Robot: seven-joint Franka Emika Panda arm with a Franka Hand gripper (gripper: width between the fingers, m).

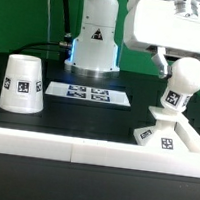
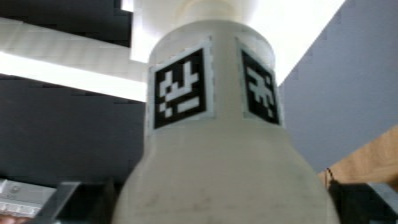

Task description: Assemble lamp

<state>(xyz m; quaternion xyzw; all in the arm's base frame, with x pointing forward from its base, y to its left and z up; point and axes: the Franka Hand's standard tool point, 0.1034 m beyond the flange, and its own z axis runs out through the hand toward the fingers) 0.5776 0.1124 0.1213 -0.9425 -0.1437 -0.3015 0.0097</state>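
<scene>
My gripper (image 1: 188,68) is shut on the round head of the white bulb (image 1: 174,94) at the exterior view's right. The bulb hangs stem down, a tag on its stem. Its lower end is right over the flat angular base (image 1: 162,137), at or just above it; I cannot tell if they touch. In the wrist view the bulb (image 2: 214,110) fills the middle, two tags facing me, with my gripper (image 2: 222,208) around its wide end and a dark finger (image 2: 68,200) beside it. The tapered shade (image 1: 22,82) stands alone at the exterior view's left.
The marker board (image 1: 89,92) lies flat at the middle back. The white robot pedestal (image 1: 95,37) with a triangle sticker stands behind it. A low white wall (image 1: 83,146) runs across the table, well in from its front edge, and up both sides.
</scene>
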